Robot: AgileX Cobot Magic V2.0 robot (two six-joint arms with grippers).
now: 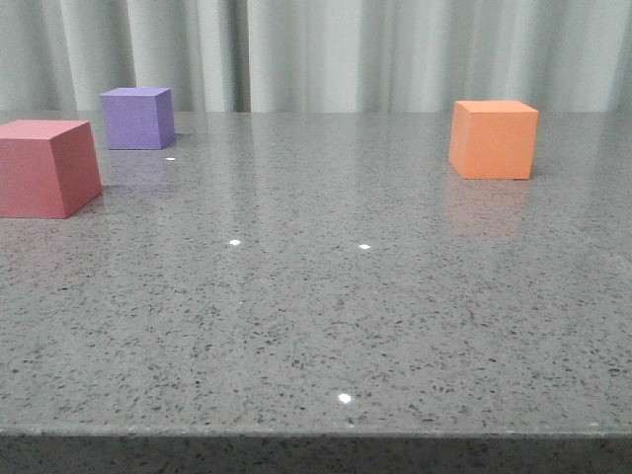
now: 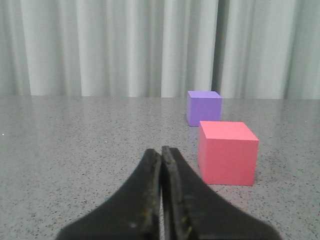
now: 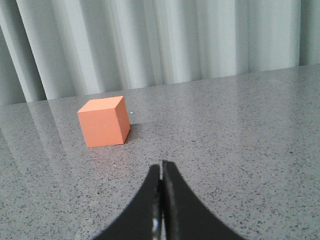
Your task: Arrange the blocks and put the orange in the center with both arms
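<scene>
You see a gray speckled surface (image 1: 326, 326) with three blocks on it, and a pale curtain (image 1: 346, 49) hangs behind. From the front, the orange block (image 1: 494, 138) sits far back at about two o'clock, well apart from the other two. The pink block (image 1: 44, 168) sits at about ten o'clock at the left edge, and the purple block (image 1: 138, 118) is just behind it, near but not touching. Your left tool (image 2: 161, 152) has its two black fingers pressed together and holds nothing; the pink block is near it. Your right tool (image 3: 161, 167) is pressed together too, and it is empty, with the orange block out ahead of it.
</scene>
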